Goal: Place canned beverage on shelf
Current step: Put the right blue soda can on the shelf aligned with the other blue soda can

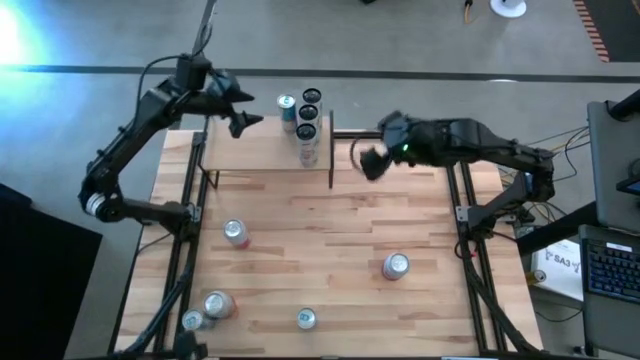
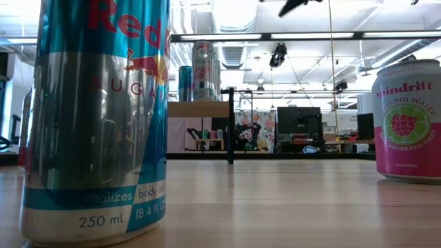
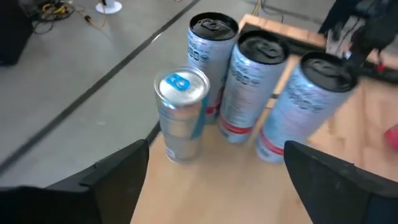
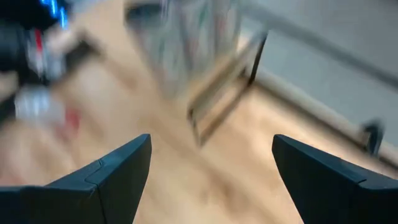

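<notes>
The shelf stands at the table's far edge, a light-wood board between thin dark end panels. A short silver-and-blue can stands upright on its far right part, next to three tall cans with dark tops. The same short can shows in the high view. My left gripper hovers open just left of that can, above the shelf; in the left wrist view my left gripper has nothing between its fingers. My right gripper hangs open beside the shelf's right end panel, holding nothing.
Loose cans stand on the tabletop: one left of centre, one at the right, a pair at the near left and one at the near edge. The low view is framed by a Red Bull can and a pink Spindrift can.
</notes>
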Controlling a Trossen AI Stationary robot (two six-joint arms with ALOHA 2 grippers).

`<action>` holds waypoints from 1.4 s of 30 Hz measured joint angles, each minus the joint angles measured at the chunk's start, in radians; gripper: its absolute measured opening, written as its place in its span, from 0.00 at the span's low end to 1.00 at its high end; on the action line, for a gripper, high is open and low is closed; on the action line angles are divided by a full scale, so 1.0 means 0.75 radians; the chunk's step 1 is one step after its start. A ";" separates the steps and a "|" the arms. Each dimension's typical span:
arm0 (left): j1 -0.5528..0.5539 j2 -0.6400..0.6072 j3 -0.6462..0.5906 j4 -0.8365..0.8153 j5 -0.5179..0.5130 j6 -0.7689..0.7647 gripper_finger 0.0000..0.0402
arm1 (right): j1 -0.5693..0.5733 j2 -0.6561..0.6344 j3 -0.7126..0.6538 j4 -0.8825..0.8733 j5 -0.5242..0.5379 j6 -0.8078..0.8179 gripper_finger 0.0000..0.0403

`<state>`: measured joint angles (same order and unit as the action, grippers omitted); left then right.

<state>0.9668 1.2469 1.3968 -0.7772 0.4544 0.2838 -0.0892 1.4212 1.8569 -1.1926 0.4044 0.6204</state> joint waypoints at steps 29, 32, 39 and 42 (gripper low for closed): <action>-0.339 -0.671 -0.920 0.452 0.150 -0.990 0.78 | 0.557 0.242 -0.408 0.280 -0.485 0.711 0.81; -0.379 -0.735 -0.866 0.392 0.137 -0.942 0.77 | 0.632 0.350 -0.344 0.478 -0.506 0.718 0.81; -0.503 -0.852 -0.773 0.269 0.138 -0.866 0.77 | 0.727 0.630 -0.024 0.532 -0.521 0.389 0.81; -0.568 -0.893 -0.764 0.268 0.138 -0.882 0.77 | 0.726 0.734 0.161 0.441 -0.565 0.180 0.81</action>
<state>0.5411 0.5769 0.8240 -0.5763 0.5575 -0.3775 0.4552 1.9714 1.9774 -0.8617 -0.0192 0.7552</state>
